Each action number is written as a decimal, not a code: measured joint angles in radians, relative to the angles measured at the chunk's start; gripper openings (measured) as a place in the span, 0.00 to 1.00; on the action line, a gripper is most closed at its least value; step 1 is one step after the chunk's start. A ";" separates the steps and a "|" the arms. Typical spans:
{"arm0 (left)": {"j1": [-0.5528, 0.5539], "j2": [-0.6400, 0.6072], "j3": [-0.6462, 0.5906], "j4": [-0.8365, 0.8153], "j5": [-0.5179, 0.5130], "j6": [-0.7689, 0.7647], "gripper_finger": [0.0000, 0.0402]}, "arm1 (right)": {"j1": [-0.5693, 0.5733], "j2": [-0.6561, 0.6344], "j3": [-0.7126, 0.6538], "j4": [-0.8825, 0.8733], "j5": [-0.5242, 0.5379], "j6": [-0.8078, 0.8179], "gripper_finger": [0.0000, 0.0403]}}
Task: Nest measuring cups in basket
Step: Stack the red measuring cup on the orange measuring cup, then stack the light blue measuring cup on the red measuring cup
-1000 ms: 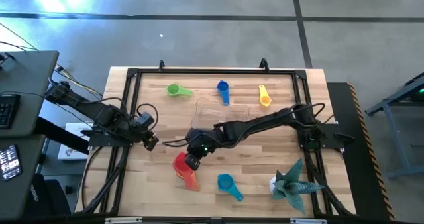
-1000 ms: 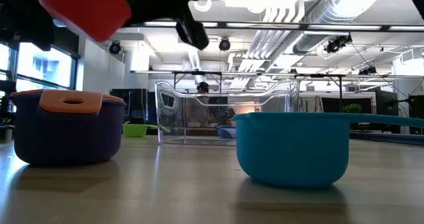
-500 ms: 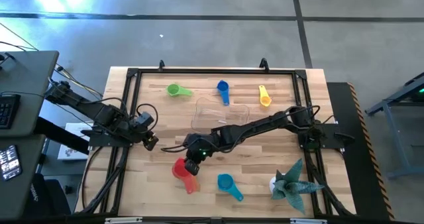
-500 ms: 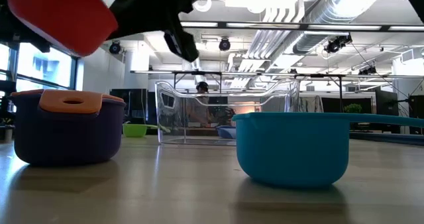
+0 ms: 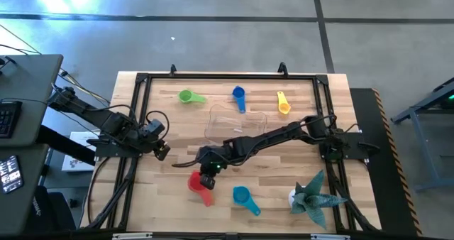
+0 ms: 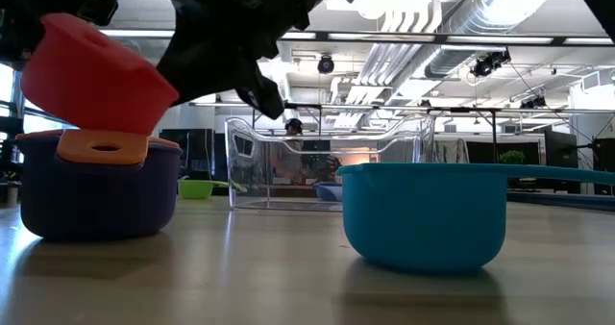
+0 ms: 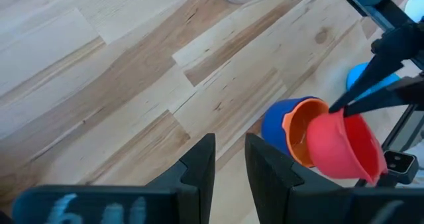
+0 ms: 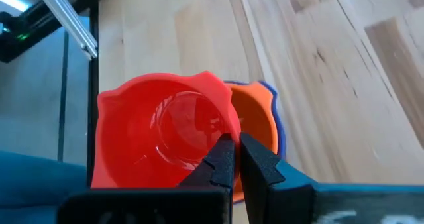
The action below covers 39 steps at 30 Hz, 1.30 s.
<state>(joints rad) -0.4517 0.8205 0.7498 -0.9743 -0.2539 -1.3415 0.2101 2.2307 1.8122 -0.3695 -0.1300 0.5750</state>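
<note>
Nearest, right hand (image 8: 232, 159) clenched on red cup (image 8: 165, 139), tilted just above orange cup (image 8: 255, 128) nested in purple cup (image 6: 96, 195). Level, centre over the orange, lower gently. Farther, basket (image 5: 236, 121) mid-tabletop (image 5: 284, 137). Left hand (image 5: 162, 152) idle, slightly parted, grasping nothing.

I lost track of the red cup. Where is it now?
In the high view the red cup is near the table's front left, gripped by the right pincer, tilted just above the orange cup nested in the purple one.
</note>
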 joint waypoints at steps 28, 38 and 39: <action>0.000 0.000 0.000 -0.001 0.000 0.001 0.18 | -0.019 0.008 0.000 -0.040 0.004 -0.041 0.20; 0.000 0.001 0.000 -0.001 0.000 0.046 0.18 | -0.020 -0.028 0.000 -0.048 -0.047 0.075 0.21; 0.000 0.001 0.000 -0.001 0.000 0.053 0.18 | -0.015 -0.037 0.000 -0.052 -0.039 0.086 0.21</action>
<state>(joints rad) -0.4519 0.8211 0.7498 -0.9756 -0.2535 -1.2885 0.1949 2.1941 1.8126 -0.4214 -0.1692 0.6611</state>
